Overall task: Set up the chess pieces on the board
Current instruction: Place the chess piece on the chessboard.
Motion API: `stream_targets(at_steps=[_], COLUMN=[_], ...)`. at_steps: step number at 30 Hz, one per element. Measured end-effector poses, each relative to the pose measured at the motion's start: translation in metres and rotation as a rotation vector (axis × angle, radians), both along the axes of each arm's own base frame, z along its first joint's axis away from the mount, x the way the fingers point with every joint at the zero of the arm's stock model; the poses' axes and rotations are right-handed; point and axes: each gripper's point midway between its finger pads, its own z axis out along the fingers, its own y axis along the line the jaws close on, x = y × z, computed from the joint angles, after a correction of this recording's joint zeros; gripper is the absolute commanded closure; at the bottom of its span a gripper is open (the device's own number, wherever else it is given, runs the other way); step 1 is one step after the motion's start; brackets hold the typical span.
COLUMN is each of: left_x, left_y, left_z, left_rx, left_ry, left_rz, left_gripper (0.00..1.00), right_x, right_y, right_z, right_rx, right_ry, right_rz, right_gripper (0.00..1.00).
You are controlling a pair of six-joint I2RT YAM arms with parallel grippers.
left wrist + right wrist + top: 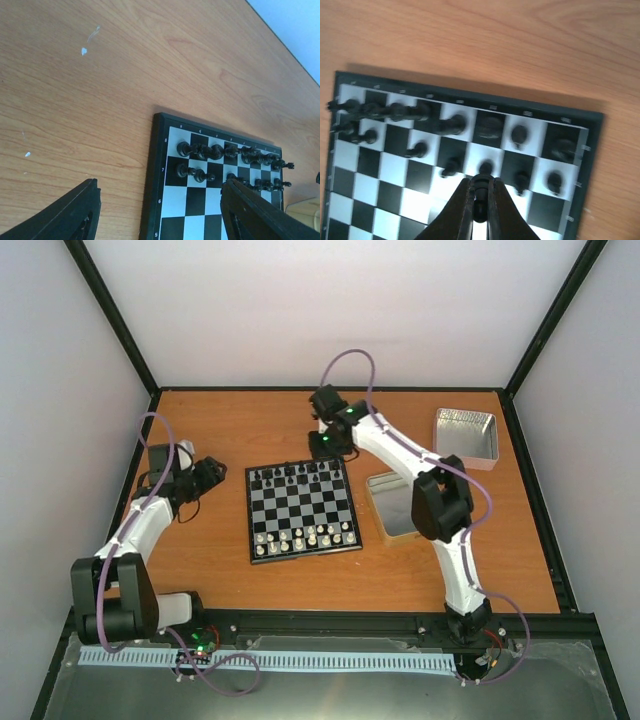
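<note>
As R jaws pinch piece (480, 186), arm (400, 450) over board (300, 515)

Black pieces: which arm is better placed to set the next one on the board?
Right. The right gripper is shut on a black piece directly over the board, at its black rows. The left gripper is open, empty and off the board's left side.

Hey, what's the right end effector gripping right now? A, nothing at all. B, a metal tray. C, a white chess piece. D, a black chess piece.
D: the right end effector is pinched shut on a black chess piece above the board.
</note>
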Motion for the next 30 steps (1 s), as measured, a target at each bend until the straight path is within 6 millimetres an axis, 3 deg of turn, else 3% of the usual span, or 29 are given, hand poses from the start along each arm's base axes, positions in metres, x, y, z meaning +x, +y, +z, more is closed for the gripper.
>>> stream_targets(at_steps=[8, 12, 23, 30], left_x=[-0.005, -0.01, -0.016, -0.016], left_y=[-0.003, -0.004, -0.008, -0.011], left_z=[-0.017, -0.024, -0.037, -0.044], left_rx=[0.001, -0.001, -0.019, -0.032], left_ry=[0.053, 0.078, 0.116, 0.139], left_rz=[-0.029, -0.038, -0.056, -0.064], left_gripper=[0.33, 0.33, 0.33, 0.33], right_x=[-0.023, -0.038, -0.048, -0.043], right_y=[0.092, 0.119, 0.12, 0.126], right_z=[-0.003, -0.006, -0.045, -0.059], right_rx=[-0.004, -0.008, -0.074, -0.073], right_ry=[-0.052, -0.061, -0.003, -0.014], right_rz=[0.207, 0.28, 0.335, 0.346], right_gripper=[0.97, 0.97, 0.97, 0.97])
